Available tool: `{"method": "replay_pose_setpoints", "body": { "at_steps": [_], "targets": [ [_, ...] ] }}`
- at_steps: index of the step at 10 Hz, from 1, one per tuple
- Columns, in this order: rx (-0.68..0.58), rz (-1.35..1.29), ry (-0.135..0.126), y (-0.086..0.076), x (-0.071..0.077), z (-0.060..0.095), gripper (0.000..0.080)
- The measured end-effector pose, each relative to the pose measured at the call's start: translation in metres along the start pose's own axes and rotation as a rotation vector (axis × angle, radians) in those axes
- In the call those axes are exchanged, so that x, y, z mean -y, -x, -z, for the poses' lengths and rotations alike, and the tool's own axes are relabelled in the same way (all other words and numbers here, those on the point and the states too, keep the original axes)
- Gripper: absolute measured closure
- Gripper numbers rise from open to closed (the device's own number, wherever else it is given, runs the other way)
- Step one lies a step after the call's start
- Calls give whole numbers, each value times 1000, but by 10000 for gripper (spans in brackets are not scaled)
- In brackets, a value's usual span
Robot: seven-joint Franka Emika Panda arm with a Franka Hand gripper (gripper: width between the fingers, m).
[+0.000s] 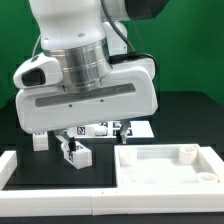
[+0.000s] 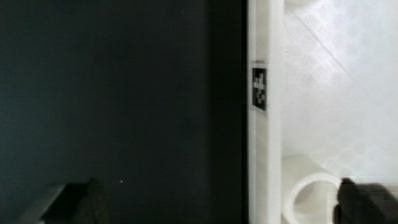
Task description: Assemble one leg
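Observation:
A leg (image 1: 76,153), a small white block with a black-and-white tag, lies on the black table toward the exterior view's left. Another white block (image 1: 38,141) stands further left. The large flat white panel (image 1: 150,168) with round corner sockets lies at the exterior view's right. My gripper (image 1: 93,135) hangs above the table between the leg and the panel, open and empty. In the wrist view my gripper (image 2: 222,205) has its fingertips (image 2: 79,205) wide apart. The panel's tagged edge (image 2: 260,88) and one socket (image 2: 317,196) lie below them. No leg shows in the wrist view.
More tagged white pieces (image 1: 100,128) lie behind the gripper, partly hidden by the hand. A white raised border (image 1: 20,172) runs along the front at the exterior view's left. The arm's body fills the upper middle of the exterior view.

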State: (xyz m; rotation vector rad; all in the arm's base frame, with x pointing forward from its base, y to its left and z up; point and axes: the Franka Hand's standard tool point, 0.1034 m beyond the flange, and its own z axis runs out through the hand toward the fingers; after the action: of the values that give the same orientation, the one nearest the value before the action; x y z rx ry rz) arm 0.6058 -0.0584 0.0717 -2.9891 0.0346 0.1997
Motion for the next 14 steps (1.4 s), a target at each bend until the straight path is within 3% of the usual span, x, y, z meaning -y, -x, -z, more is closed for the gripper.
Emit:
{"method": "replay_pose_setpoints", "body": {
  "at_steps": [3, 4, 6, 7, 8, 9, 12, 13, 14],
  "targets": [
    [38, 2, -8, 5, 2, -8, 150],
    [55, 47, -13, 12, -8, -12, 150],
    [195, 80, -21, 53, -40, 2, 150],
    [271, 106, 24, 65, -54, 16, 150],
    [342, 130, 50, 73, -57, 15, 150],
    [420, 126, 26, 75, -53, 13, 150],
    [569, 151, 1, 78, -52, 3, 150],
    [606, 184, 4, 85, -65, -12, 150],
    [706, 213, 8, 108, -84, -13, 150]
  ]
}}
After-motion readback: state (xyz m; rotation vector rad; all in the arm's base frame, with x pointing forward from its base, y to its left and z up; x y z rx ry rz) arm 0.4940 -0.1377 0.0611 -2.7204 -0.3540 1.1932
